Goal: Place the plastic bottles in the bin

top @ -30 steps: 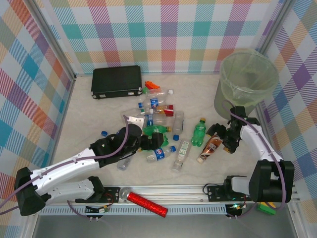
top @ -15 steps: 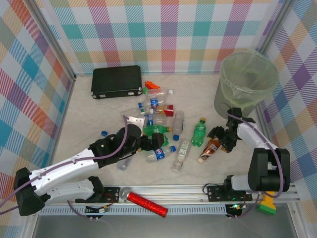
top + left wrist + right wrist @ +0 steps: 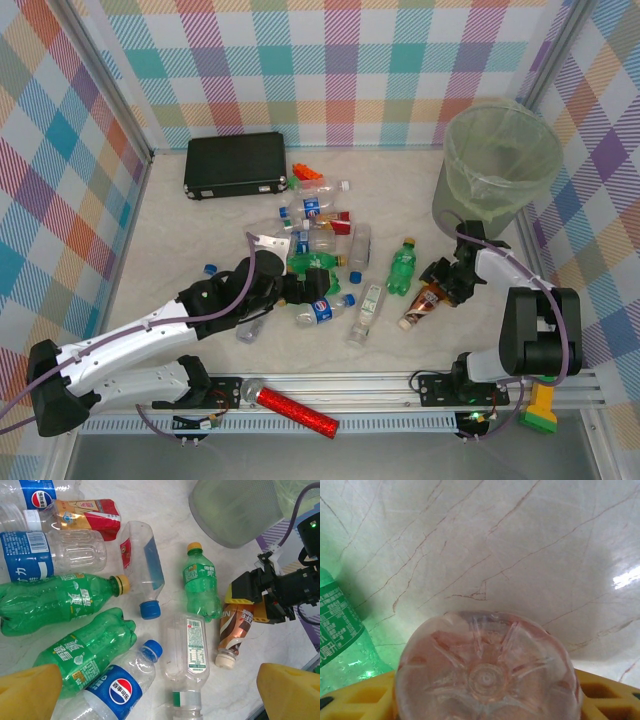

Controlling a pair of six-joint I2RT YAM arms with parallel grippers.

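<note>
Right gripper (image 3: 252,609) lay low on the table (image 3: 170,250), at its right side, and the yellow fingers (image 3: 232,600) stood on both sides of the base of a brown bottle (image 3: 234,635). From the right wrist view the round base filled the space between the pads, which were close against it. Whether they pressed it, I cannot tell. This bottle lay flat, with its white cap toward the near rail (image 3: 400,385). Left gripper (image 3: 290,292) hovered over the heap of plastic bottles (image 3: 315,250) in the middle of the table, jaws spread wide and holding nothing.

The bin (image 3: 480,205) stood in the far right corner, close to the checked wall (image 3: 590,200). The right arm was just beside the foot of the bin, so the room there was narrow. A green bottle (image 3: 201,585) with an orange cap lay just beside the brown one. Bare marble surface lay to the left of the heap, up to the left wall. A black case (image 3: 236,165) lay near the far edge, with orange toy bricks (image 3: 308,174) beside it. A red glittery cylinder (image 3: 297,411) lay on the near rail.
</note>
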